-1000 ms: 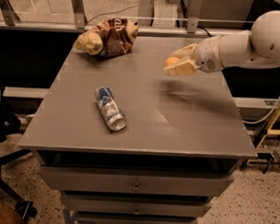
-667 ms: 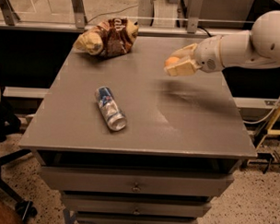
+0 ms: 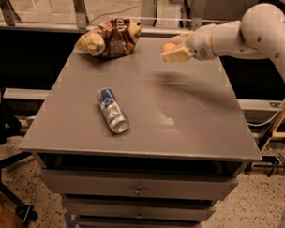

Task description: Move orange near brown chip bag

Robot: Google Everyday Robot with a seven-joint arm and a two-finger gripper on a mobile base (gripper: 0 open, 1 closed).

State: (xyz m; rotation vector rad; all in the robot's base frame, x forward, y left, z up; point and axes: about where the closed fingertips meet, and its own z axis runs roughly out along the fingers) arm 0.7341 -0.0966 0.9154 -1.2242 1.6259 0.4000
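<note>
Over the grey table [image 3: 193,131], the gripper [image 3: 175,50] holds the orange [image 3: 168,47], jaws clamped around it, now nearer the brown chip bag [image 3: 110,38] than before.

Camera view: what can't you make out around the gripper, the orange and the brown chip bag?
- orange: camera view shows only part of it; the gripper, holding it above the table's far right, covers the rest.
- brown chip bag: lettering lost in its crumples, too small to read.
- can: label too small to read.
- arm: cut off by the right edge; its base is unseen.
</note>
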